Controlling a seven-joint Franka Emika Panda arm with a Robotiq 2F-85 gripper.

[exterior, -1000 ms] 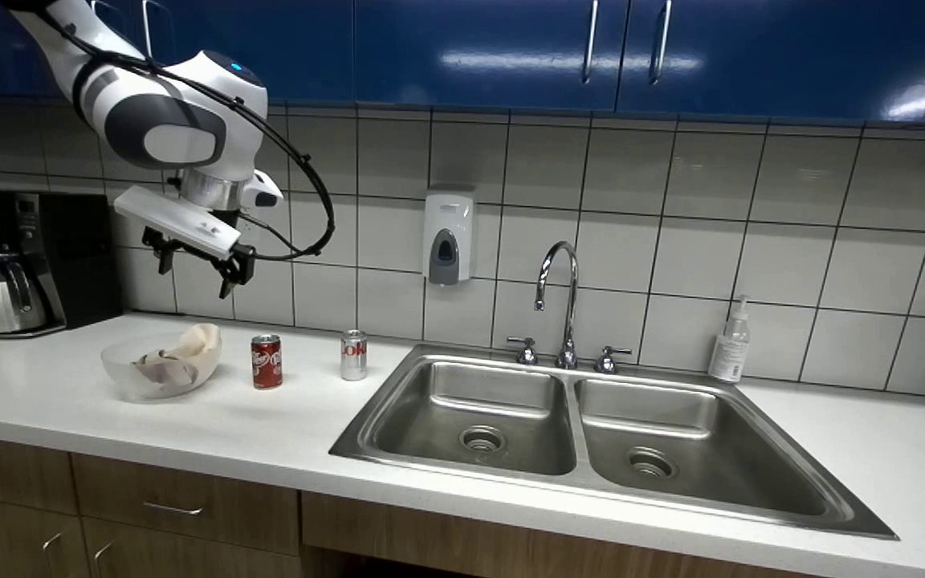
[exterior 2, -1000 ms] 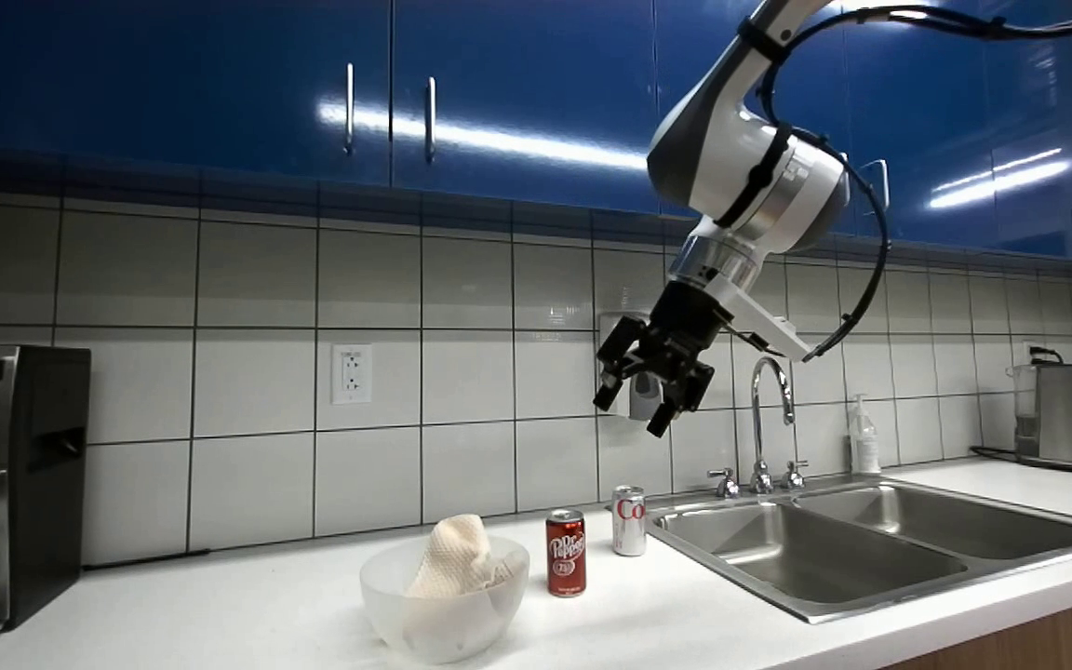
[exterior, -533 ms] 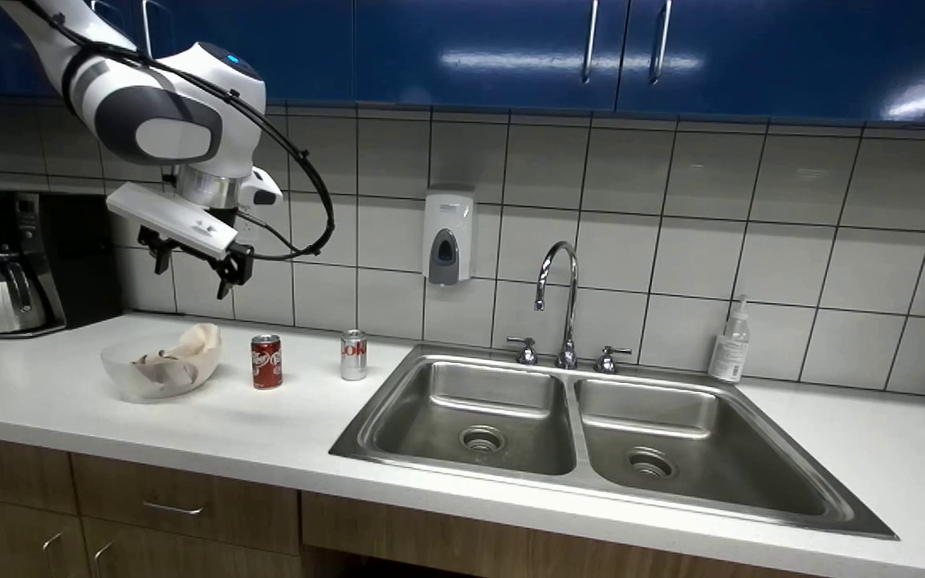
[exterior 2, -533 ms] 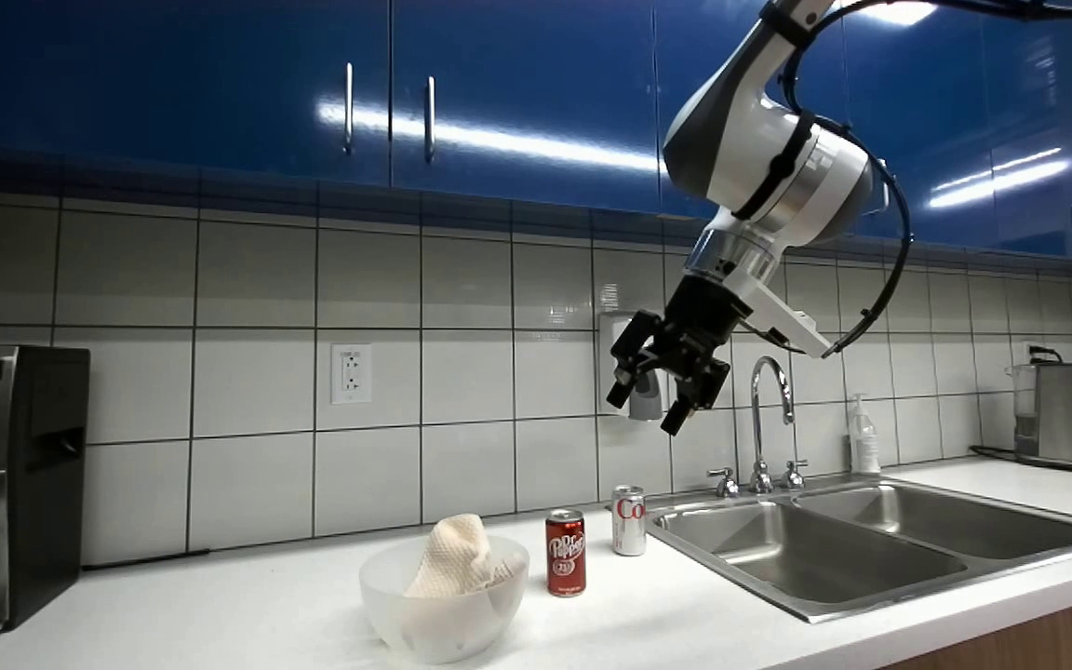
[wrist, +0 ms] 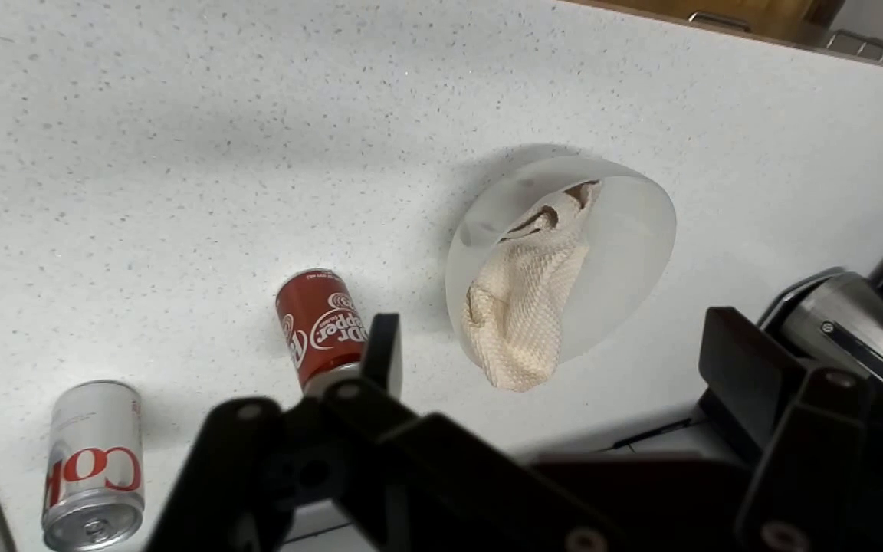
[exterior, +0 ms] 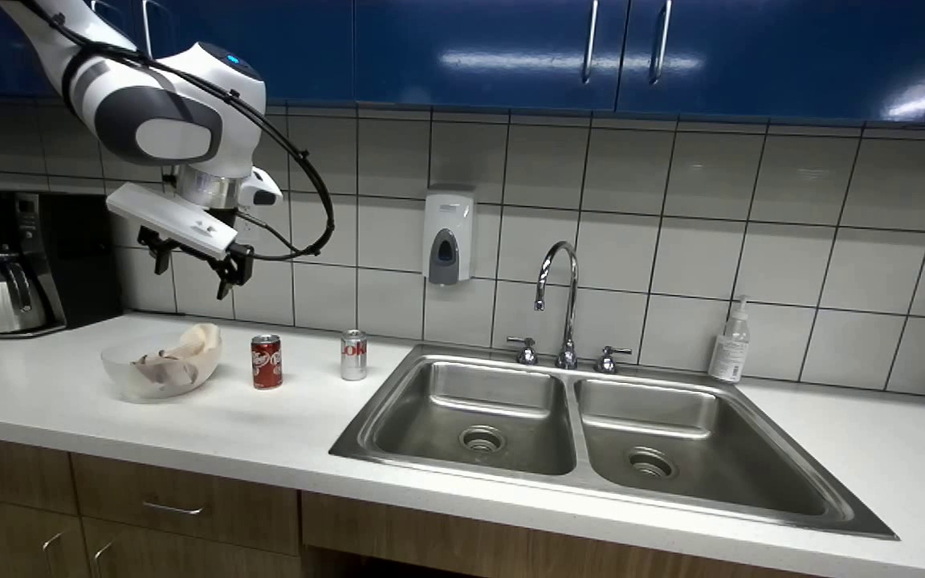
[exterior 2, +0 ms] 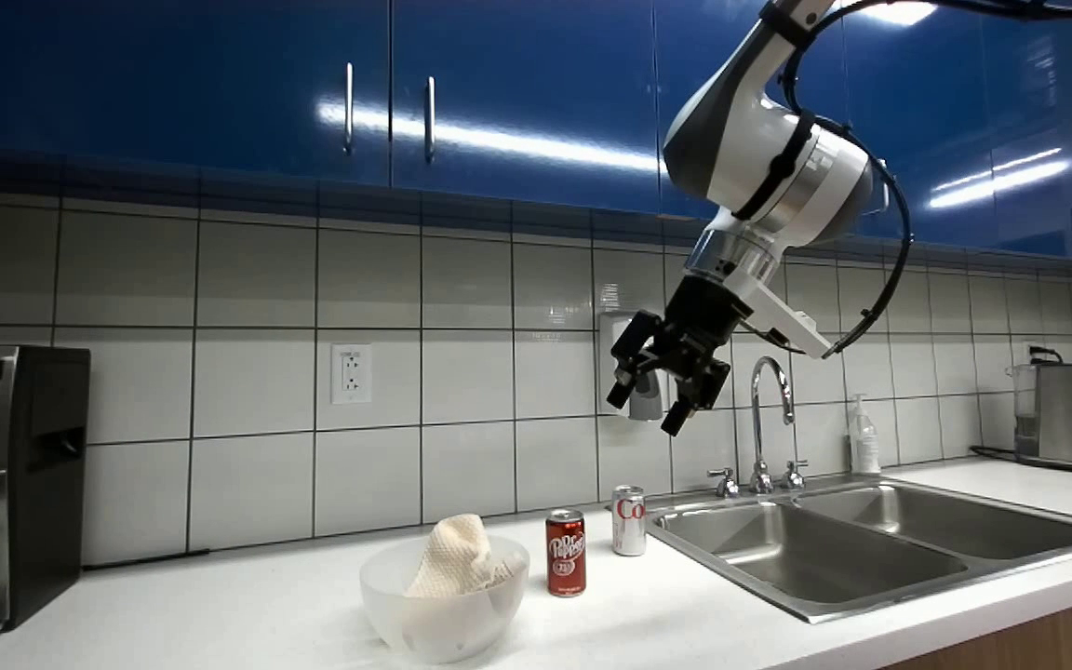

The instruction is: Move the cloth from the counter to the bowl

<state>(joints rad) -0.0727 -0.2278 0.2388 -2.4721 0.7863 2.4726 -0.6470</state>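
The tool (exterior 2: 648, 409) hangs in the air above the bench (exterior 2: 247, 614), its two fingers (wrist: 740, 364) standing wide apart. Lower than the tool sits a frosted bowl (exterior 2: 443, 628), and the cream, waffle-textured cloth (wrist: 526, 307) lies bunched inside it, one fold standing higher than the rim; in the wrist view both show between and beyond the fingertips. Also below the tool, just beside the bowl, a red can (exterior 2: 566, 558) stands upright, lettered "Dr Pepper" with a "23" in an oval; in the wrist view the words run upside down and a finger hides part of the can. A little past it stands a silver can (exterior 2: 629, 523) reading "Co" in red, a third letter showing partly in the wrist view. Next to that can, again lower than the tool, lies the steel sink (exterior: 581, 441). In an exterior view, off to one side of the tool, the white dispenser (exterior: 448, 221) on the wall (exterior: 543, 168) and the pump bottle (exterior: 729, 353) by the sink carry print too small to read.
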